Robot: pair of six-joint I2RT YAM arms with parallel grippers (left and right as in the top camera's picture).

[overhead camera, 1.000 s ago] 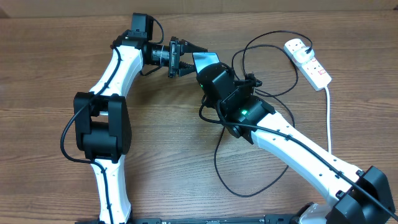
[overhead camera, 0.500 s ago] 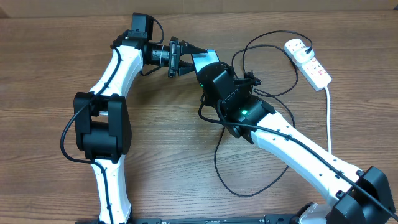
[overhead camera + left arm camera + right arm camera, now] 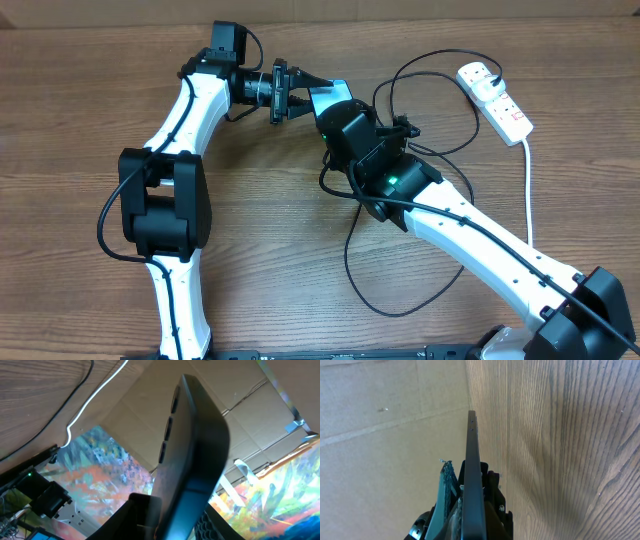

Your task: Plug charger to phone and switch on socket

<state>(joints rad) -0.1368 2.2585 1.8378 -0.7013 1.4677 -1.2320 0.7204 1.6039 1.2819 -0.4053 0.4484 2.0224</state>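
The phone [image 3: 326, 97] is held up on edge above the table, its cyan screen showing between the two grippers. My right gripper [image 3: 336, 114] is shut on its near end; in the right wrist view the phone [image 3: 472, 460] stands as a thin dark edge rising out of that gripper [image 3: 472, 510]. My left gripper [image 3: 304, 86] has a finger on each side of the far end. There the phone [image 3: 190, 445] fills the view, and the gripper [image 3: 177, 508] looks slightly open around it. The charger [image 3: 440, 150] lies in loose black loops and runs to the socket [image 3: 497, 99].
The socket's thick white cord [image 3: 528, 190] runs down the right side of the table. A large loop of the black cable [image 3: 400, 300] lies under the right arm. Cardboard [image 3: 385, 425] bounds the far edge.
The left gripper's jaws have narrowed a little around the phone's end. Both arms and the phone have stayed in place.
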